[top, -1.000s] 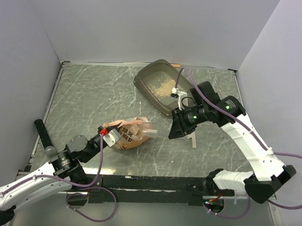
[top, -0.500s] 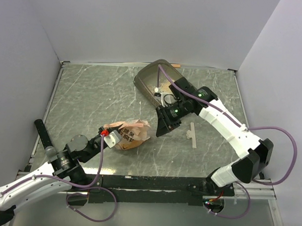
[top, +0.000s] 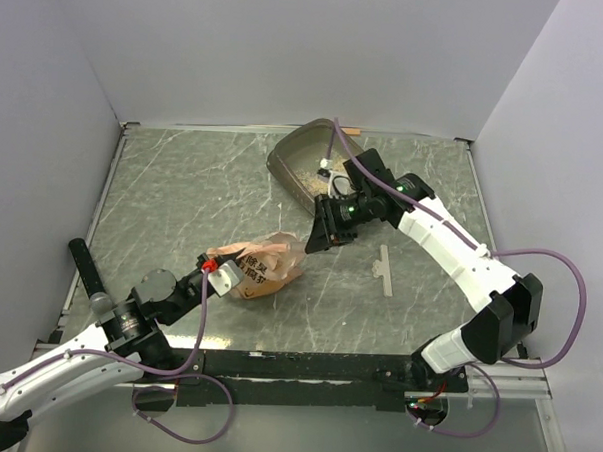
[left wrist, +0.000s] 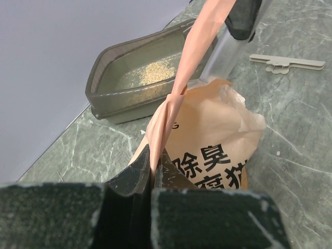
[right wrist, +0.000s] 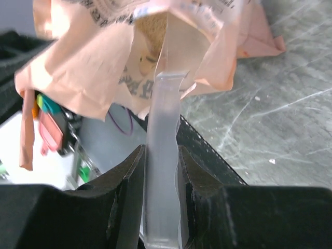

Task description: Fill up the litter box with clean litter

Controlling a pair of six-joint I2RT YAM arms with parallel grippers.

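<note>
The left wrist view shows the left gripper (left wrist: pixel 154 158) pinching the edge of the bag (left wrist: pixel 210 137). The right wrist view shows the right gripper (right wrist: pixel 162 174) clamping a clear scoop (right wrist: pixel 165 119).

Both arms had white shells joined by black cylindrical joints. The left arm (top: pixel 70 368) carried a purple cable (top: pixel 202 322) along its length and a red-and-white block (top: pixel 219 272) near the wrist. The right arm (top: pixel 460 258) showed small green lights (top: pixel 349 210) on its black wrist, and a purple loop (top: pixel 577 298) of cable hung beside it. The left gripper (left wrist: pixel 154 155) and right gripper (right wrist: pixel 160 153) were matt black
</note>
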